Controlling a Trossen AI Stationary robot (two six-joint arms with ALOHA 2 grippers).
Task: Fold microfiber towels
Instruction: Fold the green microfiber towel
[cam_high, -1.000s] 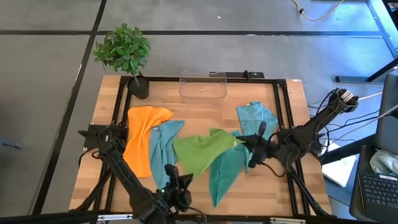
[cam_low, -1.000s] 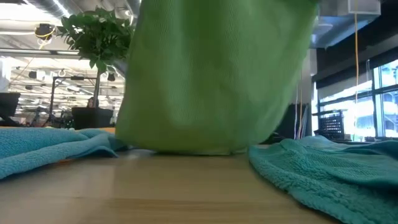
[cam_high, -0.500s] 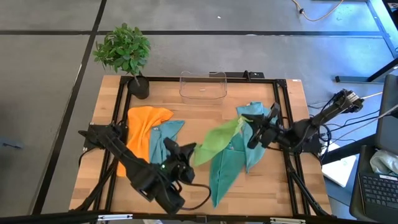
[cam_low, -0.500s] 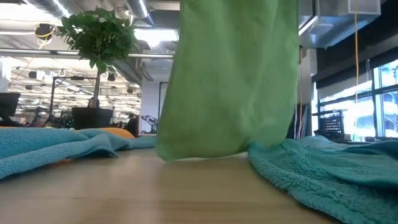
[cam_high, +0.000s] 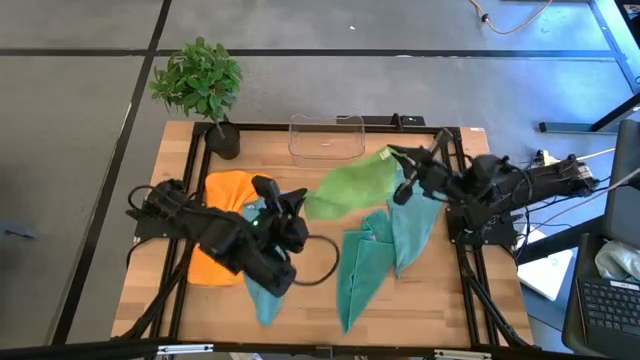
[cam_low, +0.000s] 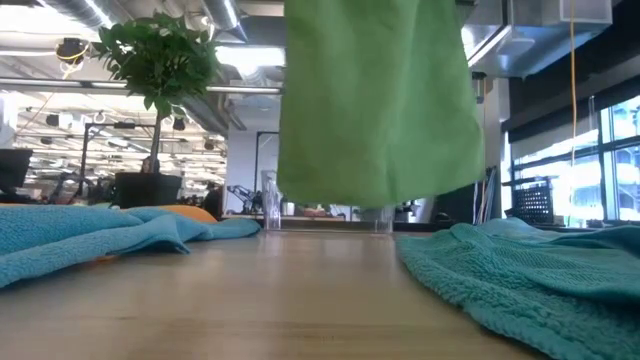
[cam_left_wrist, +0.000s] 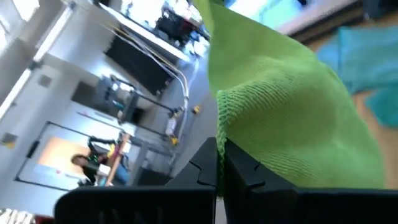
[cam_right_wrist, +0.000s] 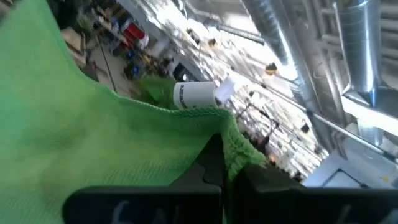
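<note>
Since a second before, the lime green towel (cam_high: 352, 187) had risen off the tabletop (cam_high: 310, 170), both corners pinched by the closed left claw (cam_high: 297, 203) and right claw (cam_high: 402, 158).

no readable text, no readable labels, no brands, no numbers, no signs anywhere

Lime green towel (cam_high: 350, 188): soft knit cloth, matt, fine ribbed loops, stitched hem visible in wrist views. Teal towels (cam_low: 520, 280): thicker terry-like cloth, fuzzy, matt. Orange towel (cam_high: 225, 200): matt cloth. Table (cam_low: 300, 310): pale wood, smooth, faint sheen. Bin (cam_high: 326, 138): clear glossy plastic. Frame (cam_high: 320, 127): black matt metal.
</note>
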